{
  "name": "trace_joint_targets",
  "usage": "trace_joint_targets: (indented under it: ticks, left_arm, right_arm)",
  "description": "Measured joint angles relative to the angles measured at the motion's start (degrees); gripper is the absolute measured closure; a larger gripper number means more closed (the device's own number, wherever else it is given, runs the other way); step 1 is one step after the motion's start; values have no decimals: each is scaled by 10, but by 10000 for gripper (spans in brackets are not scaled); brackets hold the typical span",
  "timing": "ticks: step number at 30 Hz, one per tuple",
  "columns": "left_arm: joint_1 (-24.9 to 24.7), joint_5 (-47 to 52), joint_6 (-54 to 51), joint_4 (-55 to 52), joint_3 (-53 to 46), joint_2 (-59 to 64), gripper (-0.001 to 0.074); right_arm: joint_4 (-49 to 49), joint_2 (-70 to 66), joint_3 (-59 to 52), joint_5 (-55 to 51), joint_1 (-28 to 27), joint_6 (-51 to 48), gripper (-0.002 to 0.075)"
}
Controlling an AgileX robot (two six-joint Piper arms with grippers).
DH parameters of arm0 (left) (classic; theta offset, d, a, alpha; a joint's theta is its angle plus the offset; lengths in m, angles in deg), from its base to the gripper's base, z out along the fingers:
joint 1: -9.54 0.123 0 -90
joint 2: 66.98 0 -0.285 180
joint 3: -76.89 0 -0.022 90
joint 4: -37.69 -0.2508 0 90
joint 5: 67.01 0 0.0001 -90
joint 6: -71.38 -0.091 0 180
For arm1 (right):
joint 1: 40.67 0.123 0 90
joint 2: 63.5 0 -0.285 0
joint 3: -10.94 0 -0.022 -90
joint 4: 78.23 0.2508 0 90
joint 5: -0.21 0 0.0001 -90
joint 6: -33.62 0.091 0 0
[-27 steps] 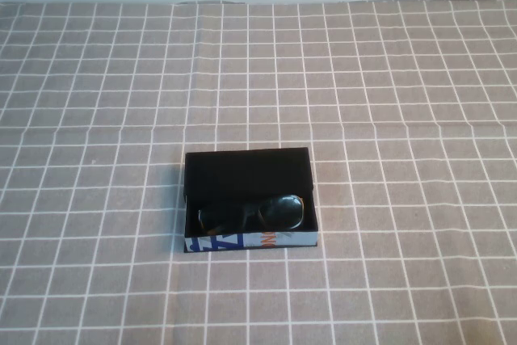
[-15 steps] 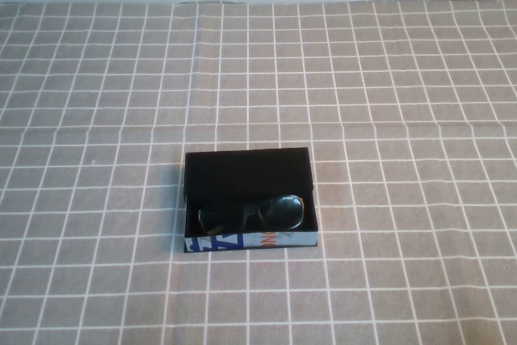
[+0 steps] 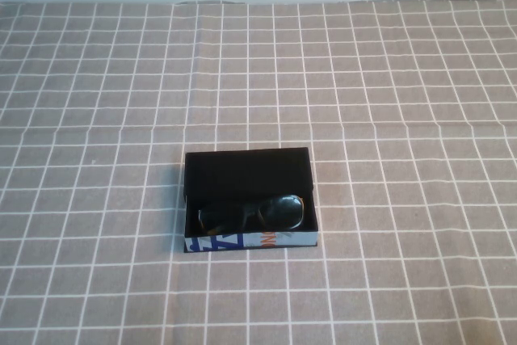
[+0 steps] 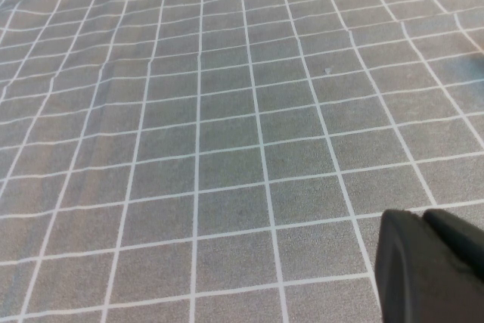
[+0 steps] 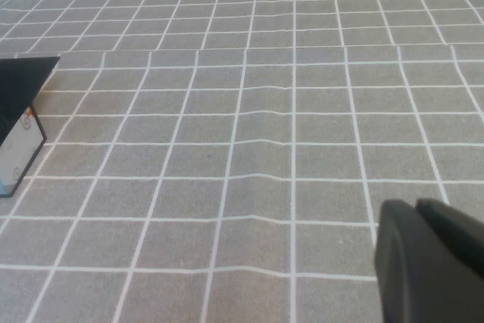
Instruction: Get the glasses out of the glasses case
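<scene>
The glasses case (image 3: pixel 247 199) is a black open box in the middle of the table, its white front edge printed with blue and orange marks. The black glasses (image 3: pixel 254 213) lie inside it, against the front wall. One corner of the case shows in the right wrist view (image 5: pixel 21 96). Neither arm shows in the high view. My left gripper (image 4: pixel 422 214) hangs over bare cloth, its fingers pressed together and empty. My right gripper (image 5: pixel 414 203) is to the right of the case and well apart from it, fingers together and empty.
A grey tablecloth (image 3: pixel 404 119) with a white grid covers the whole table. A pale wall runs along the far edge. The cloth has slight wrinkles in the left wrist view (image 4: pixel 113 73).
</scene>
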Motion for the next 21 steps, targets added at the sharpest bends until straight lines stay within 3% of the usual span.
trace_joint_targets:
  ticks: [8,17,21]
  left_arm:
    - [0,0,0,0,0,0,739]
    - [0,0,0,0,0,0,739]
    - [0,0,0,0,0,0,739]
  right_arm:
    - [48,0,0,6,0,1,744]
    - [378,0,0,146,0,2,744]
    - [428,0,0,174,0,2,744]
